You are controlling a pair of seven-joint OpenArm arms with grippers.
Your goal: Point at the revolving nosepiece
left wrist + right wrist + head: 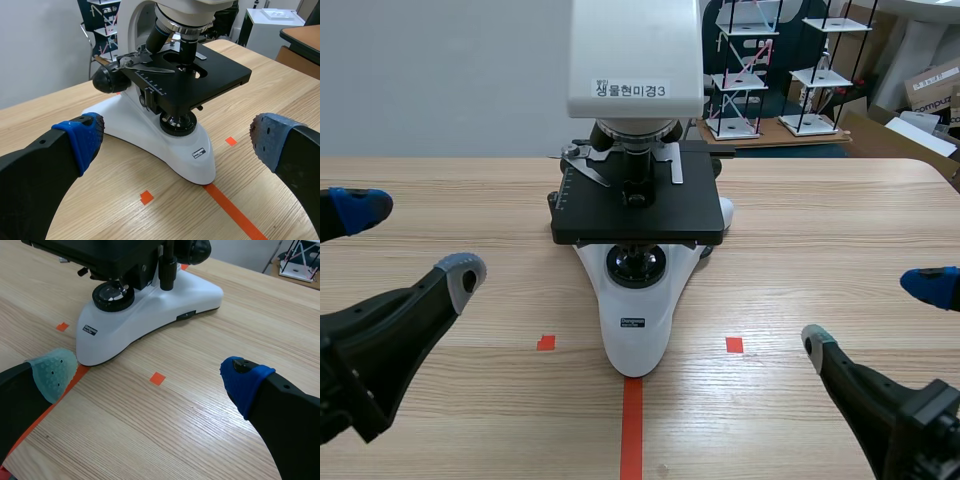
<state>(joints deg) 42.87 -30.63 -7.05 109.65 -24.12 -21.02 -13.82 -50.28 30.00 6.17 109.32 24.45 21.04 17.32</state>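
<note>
The revolving nosepiece, a round turret with a silvery ring and black objective lenses pointing down at the black stage, sits under the white head of the upright microscope mid-table.

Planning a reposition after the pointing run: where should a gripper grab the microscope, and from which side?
Probably the white curved arm of the microscope, from its side, above the black focus knob. It's the one narrow, rigid upright; the stage is wide and flat, and the base tapers, so a grip could slip.
</note>
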